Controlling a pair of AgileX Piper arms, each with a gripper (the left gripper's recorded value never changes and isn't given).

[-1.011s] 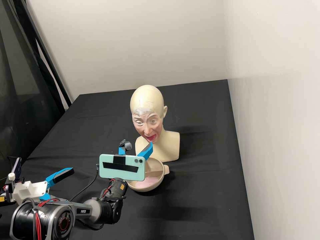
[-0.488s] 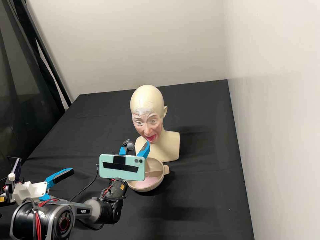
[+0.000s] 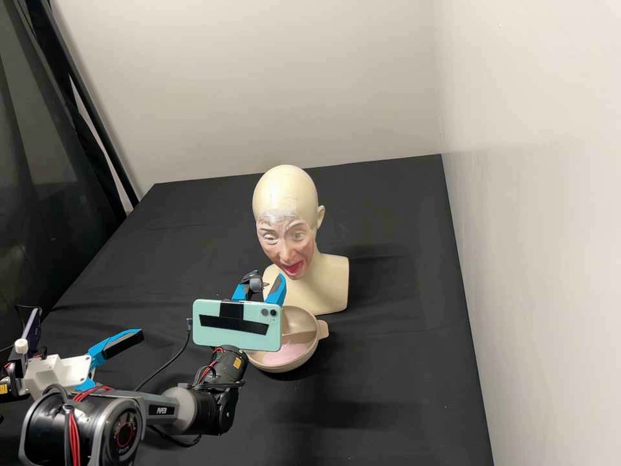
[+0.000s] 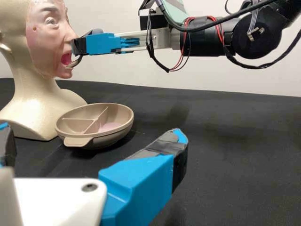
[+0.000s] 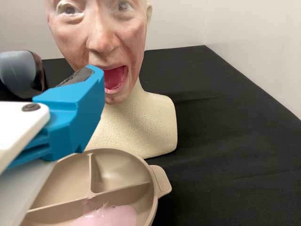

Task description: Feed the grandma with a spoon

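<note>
Right end effector gripping spoon, grandma (open-mouthed)

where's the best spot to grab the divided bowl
Probably pinch the flat tab jutting from the bowl rim, claw coming in level over the bare bench beside it. The tab is thin and horizontal; the rounded wall is wide and slopes away.

High camera looks down; wrist cameras (low, close) share the bowl.
</note>
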